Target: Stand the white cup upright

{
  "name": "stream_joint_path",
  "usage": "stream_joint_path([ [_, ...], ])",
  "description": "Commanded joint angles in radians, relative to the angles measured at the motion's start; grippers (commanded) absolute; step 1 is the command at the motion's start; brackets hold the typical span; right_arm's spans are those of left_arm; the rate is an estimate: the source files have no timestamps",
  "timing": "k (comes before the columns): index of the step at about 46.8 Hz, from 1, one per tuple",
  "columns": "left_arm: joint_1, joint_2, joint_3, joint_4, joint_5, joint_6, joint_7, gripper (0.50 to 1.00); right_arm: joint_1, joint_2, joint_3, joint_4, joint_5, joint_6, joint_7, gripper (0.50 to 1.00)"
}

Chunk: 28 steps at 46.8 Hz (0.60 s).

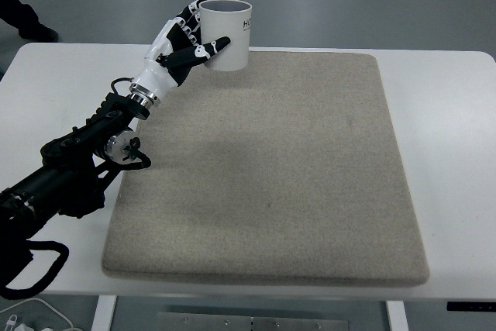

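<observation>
A white cup (pixel 229 35) with dark print near its rim is held upright, mouth up, over the far left corner of the grey mat (pixel 267 168). My left hand (pixel 191 35) is curled around the cup's left side, thumb across its front and fingers behind it. I cannot tell whether the cup's base rests on the mat or hangs above it. The right arm is out of view.
The grey mat covers most of the white table (pixel 449 114). A person's dark shoe and leg (pixel 23 13) show on the floor at the top left. Cables (pixel 31 315) hang below the table's near left edge.
</observation>
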Motion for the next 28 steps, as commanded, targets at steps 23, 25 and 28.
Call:
stream_joint_path([
  [23,0.030,0.003,0.082,0.058,0.017,-0.010,0.000,0.662,0.000,0.000,0.000,0.000,0.000,0.000,0.000,0.930],
  [25,0.029,0.005,0.090,0.067,0.018,-0.007,0.000,0.664,0.000,0.000,0.000,0.000,0.000,0.000,0.000,0.930],
  [28,0.029,0.005,0.101,0.087,0.034,-0.007,0.000,0.666,0.000,0.000,0.000,0.000,0.000,0.000,0.000,0.930],
])
